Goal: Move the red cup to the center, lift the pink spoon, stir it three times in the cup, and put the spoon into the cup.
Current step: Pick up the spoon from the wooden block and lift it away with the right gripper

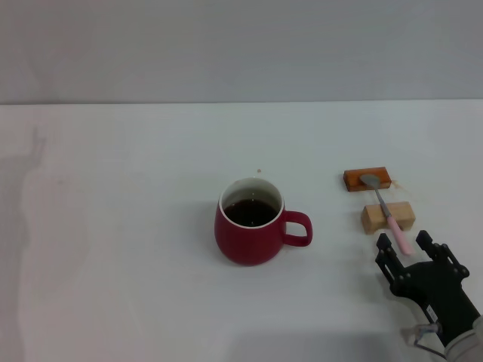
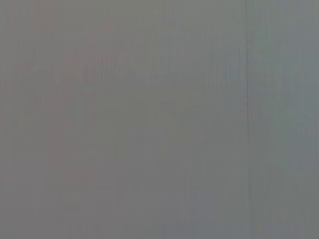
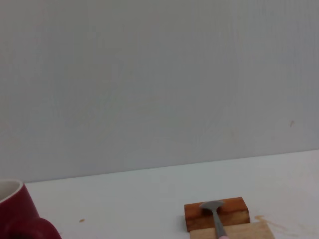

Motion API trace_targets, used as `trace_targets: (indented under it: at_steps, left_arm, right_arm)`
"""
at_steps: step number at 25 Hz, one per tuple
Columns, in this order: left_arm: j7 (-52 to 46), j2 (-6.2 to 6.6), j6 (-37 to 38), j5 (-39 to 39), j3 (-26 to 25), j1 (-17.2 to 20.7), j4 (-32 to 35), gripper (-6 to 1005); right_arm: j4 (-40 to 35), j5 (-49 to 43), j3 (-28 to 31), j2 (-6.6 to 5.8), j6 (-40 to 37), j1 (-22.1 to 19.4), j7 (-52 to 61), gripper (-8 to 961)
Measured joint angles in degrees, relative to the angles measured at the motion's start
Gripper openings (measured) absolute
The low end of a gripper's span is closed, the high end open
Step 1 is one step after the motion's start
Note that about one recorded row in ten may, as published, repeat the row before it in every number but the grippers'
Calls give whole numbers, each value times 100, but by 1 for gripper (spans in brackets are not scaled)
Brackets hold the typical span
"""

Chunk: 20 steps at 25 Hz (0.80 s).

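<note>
1. The red cup stands near the middle of the head view on the white worktop, handle pointing toward frame right and dark liquid inside. It looks already about centred, so a needless nudge could slop the liquid over the rim.
2. The pink spoon lies at right of the head view, bridging two small blocks: its metal bowl rests on the orange block and its neck crosses the tan block, with the pink handle end overhanging toward the lower right. Pressing down on that free end could lever the bowl up and tip the spoon off its rests.
3. The right tool sits at lower right, fingers apart, either side of the handle tip and not yet clamped on it. If it closes off-centre, the slim handle may skid out or roll (a thin, smooth thing to pinch).
4. The tan block is just beside the fingers; a low approach could shove it and drag the spoon along.
5. The left tool is not seen in any view; its wrist camera shows only blank grey.
</note>
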Motion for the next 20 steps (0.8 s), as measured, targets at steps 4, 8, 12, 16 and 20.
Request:
trace_targets:
  at_steps: [4, 8, 12, 16, 20]
  left_arm:
    - [0, 2, -1, 0, 0, -4, 0, 816]
    - [0, 2, -4, 0, 0, 9, 0, 816]
    - [0, 3, -4, 0, 0, 11, 0, 816]
    - [0, 3, -4, 0, 0, 13, 0, 817]
    - [0, 2, -4, 0, 0, 13, 0, 818]
  right_arm:
    - [-51, 0, 39, 11, 61, 73, 5, 637]
    - [-70, 0, 67, 16, 147, 213, 7, 631]
    - [-78, 0, 69, 16, 155, 255, 9, 624]
    - [-79, 0, 69, 16, 157, 260, 9, 617]
    - [-79, 0, 71, 16, 160, 259, 8, 610]
